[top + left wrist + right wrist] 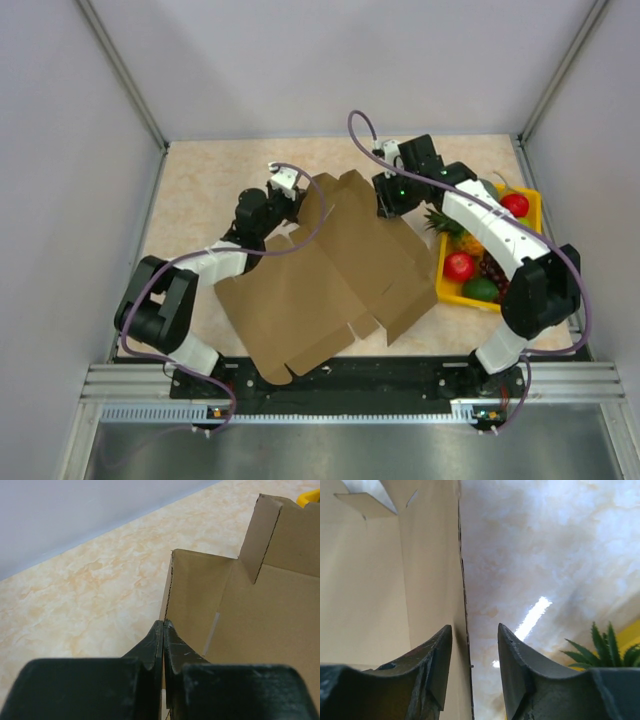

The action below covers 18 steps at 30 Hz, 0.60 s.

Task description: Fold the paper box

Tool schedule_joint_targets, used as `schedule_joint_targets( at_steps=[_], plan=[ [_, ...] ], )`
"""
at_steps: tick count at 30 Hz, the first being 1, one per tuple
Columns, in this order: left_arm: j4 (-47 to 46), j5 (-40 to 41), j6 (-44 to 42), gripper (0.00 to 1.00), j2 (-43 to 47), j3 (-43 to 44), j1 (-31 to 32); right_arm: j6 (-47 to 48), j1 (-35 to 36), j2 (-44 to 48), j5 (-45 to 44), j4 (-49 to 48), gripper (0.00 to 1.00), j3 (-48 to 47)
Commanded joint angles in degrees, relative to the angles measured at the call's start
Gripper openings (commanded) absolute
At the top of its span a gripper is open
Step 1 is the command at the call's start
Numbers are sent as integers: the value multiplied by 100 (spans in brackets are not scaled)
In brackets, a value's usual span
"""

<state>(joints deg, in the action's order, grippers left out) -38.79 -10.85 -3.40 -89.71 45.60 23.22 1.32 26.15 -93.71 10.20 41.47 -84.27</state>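
The box [330, 270] looks light, thin and easily bent; best held near creases. The left hand [163, 630] pinches a panel edge; the right hand [474, 630] is spread around another.

The paper box [330, 270] is a plain brown die-cut cardboard sheet, mostly unfolded, lying slantwise across the middle of the table [200, 190]. Its near panels and tabs lie flat; the far panels stand raised along perforated creases, with notched top edges.
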Motion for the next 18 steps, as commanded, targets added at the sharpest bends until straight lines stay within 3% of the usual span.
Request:
schedule_joint_targets(
  at_steps=[1,9,11,14,18],
  plan=[
    [-788,-180,103,0,279,-201,-20,43,74,28,-518,-175,42,-485],
    [-1385,-198,611,0,288,-534,-143,202,302,-85,-509,-148,31,-415],
    [-1770,-233,726,0,270,-649,-213,219,512,-112,-650,-174,18,-415],
    [-2341,-443,1112,0,130,-825,-406,254,890,-95,-1492,-315,0,-354],
    [-2712,-751,1692,0,-108,-834,-687,315,1400,37,-3097,-833,0,40]
  ],
)
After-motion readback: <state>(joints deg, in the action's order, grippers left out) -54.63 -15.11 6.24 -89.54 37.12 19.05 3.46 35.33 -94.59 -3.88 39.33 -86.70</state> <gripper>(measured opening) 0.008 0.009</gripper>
